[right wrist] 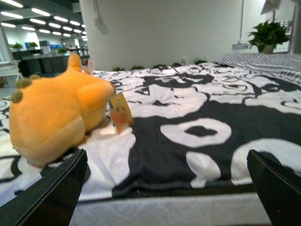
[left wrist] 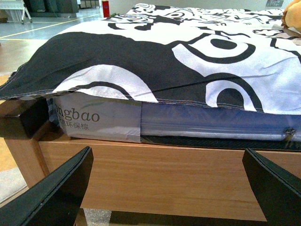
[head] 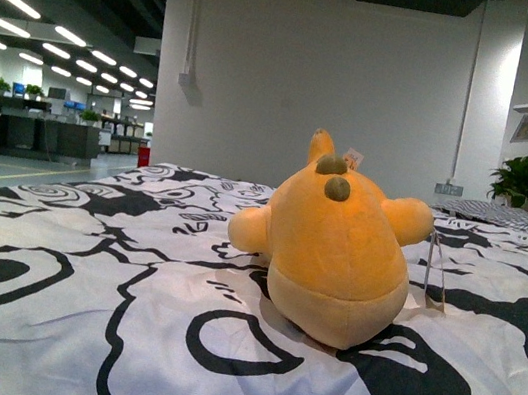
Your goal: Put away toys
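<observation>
On a smooth black-and-white bed sheet [head: 81, 258] sits a plump, soft orange-yellow plush toy [head: 336, 250]; left tool [left wrist: 167, 150] and right tool [right wrist: 166, 152] gape wide, holding nothing.

Showed a plump orange-yellow plush toy [head: 335, 255] sitting alone on a black-and-white patterned bedspread [head: 81, 258], resting on its rounded base. Bore two small brown nubs [head: 334, 177] up top, stubby limbs out sideways, a card tag [right wrist: 121, 112] beside one limb.

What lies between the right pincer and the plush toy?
Only patterned sheet separates the right pincer from the plush toy; the right wrist view shows it.
</observation>
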You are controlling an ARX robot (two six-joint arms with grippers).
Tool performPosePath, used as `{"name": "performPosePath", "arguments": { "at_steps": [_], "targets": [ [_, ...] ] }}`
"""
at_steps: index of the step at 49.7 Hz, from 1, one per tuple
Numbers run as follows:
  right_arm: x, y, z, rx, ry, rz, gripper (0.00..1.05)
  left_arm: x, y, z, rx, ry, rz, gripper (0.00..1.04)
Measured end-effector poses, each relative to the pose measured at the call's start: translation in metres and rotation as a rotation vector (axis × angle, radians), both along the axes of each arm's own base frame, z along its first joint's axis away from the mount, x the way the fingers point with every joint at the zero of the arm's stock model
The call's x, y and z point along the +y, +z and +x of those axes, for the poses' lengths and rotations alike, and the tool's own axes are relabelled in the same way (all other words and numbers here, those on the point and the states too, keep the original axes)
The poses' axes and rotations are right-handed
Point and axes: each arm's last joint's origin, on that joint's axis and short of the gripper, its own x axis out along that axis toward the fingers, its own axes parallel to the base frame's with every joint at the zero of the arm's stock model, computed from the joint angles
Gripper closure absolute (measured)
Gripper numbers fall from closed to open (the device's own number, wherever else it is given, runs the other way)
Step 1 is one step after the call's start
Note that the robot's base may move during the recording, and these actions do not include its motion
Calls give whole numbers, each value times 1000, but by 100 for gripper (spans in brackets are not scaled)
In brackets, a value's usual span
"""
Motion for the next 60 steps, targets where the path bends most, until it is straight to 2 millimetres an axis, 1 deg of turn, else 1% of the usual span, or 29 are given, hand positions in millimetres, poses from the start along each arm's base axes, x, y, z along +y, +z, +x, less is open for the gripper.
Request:
{"name": "performPosePath", "arguments": {
  "at_steps": [6,13,22,30,36,44,46,50,60],
  "targets": [
    [6,27,19,-18,46,-2,0,0,0,0,0,0,0,6],
    [18,59,48,-26,102,-24,0,0,0,0,0,0,0,6],
    [36,86,78,-25,149,-57,0,0,0,0,0,0,0,6],
    [59,107,109,-8,186,-97,0,0,0,0,0,0,0,6],
    [76,114,131,17,197,-127,0,0,0,0,0,0,0,6],
    [101,117,158,60,209,-162,0,0,0,0,0,0,0,6],
    [111,116,167,76,214,-179,0,0,0,0,0,0,0,6],
    [127,111,179,111,232,-204,0,0,0,0,0,0,0,6],
    [153,96,198,179,246,-259,0,0,0,0,0,0,0,6]
  ]
}}
